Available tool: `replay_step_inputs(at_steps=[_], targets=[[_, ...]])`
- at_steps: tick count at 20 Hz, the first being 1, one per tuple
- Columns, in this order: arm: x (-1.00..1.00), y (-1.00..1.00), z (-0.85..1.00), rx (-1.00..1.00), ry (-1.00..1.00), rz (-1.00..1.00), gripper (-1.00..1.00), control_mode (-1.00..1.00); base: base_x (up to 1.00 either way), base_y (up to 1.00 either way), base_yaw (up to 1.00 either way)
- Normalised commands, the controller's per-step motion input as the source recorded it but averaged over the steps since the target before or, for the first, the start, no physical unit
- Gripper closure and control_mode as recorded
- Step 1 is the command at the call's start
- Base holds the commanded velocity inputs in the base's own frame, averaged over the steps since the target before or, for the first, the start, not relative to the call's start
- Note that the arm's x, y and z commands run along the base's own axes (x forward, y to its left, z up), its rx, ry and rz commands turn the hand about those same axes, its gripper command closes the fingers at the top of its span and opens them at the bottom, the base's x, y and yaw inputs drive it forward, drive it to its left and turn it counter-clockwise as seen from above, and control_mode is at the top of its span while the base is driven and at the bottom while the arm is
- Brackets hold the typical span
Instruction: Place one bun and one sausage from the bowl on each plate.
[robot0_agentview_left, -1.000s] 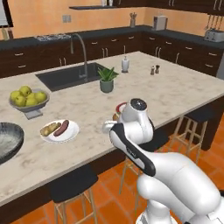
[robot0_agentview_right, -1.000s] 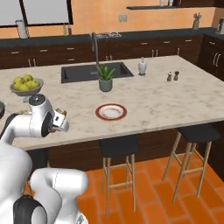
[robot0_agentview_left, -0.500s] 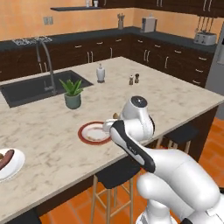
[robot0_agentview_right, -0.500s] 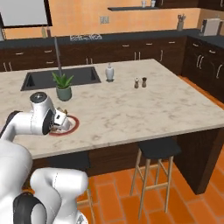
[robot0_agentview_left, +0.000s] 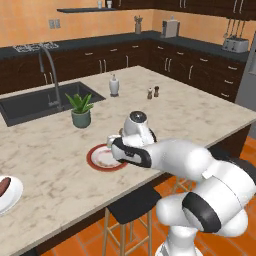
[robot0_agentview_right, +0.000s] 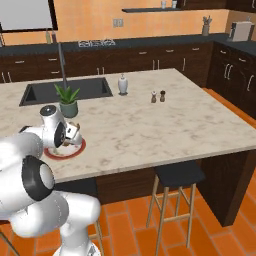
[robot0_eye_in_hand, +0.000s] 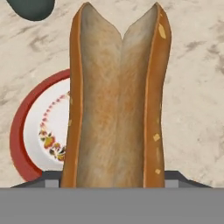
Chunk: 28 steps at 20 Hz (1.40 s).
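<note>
The gripper (robot0_agentview_right: 75, 134) is closed on a split bun (robot0_eye_in_hand: 117, 98), which stands lengthwise between the jaws and runs away from the hand camera, its pale cut face toward the lens and its browned crust along both long edges. In the hand view the bun overlaps the right part of the red-rimmed plate (robot0_eye_in_hand: 19, 131); the plate's white centre carries a small floral pattern, and marble counter (robot0_eye_in_hand: 192, 87) shows past the bun on the right. In the left base view the hand hangs over the near right edge of that same plate (robot0_agentview_left: 95, 159), and the bun end (robot0_agentview_left: 113, 140) shows as a small brown bit behind the hand. Whether the bun touches the plate cannot be told. A potted plant (robot0_agentview_left: 80, 110) stands behind the plate, near the sink (robot0_agentview_left: 35, 102). A white plate (robot0_agentview_left: 11, 196) sits well apart at the left edge of the counter, with a sausage (robot0_agentview_left: 4, 185) lying on it.
</note>
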Motion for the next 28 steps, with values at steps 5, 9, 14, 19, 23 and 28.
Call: replay_step_inputs(at_steps=[5,9,14,19,23,28], targets=[[0.70,0.70,-0.57,-0.06,0.15,0.00,1.00,-1.00,0.00,0.00,0.00],[0.28,0.00,-0.59,-0.02,0.10,0.00,-1.00,-1.00,0.00,0.00,0.00],[0.05,0.00,0.00,0.00,0.02,0.00,-1.00,-1.00,0.00,0.00,0.00],[0.00,0.00,0.05,0.00,0.00,0.00,-1.00,-1.00,0.00,0.00,0.00],[-0.82,-0.34,0.74,0.11,-0.11,0.00,-1.00,-1.00,0.00,0.00,0.00],[-1.00,-0.64,0.99,0.19,-0.14,0.00,-1.00,-1.00,0.00,0.00,0.00]])
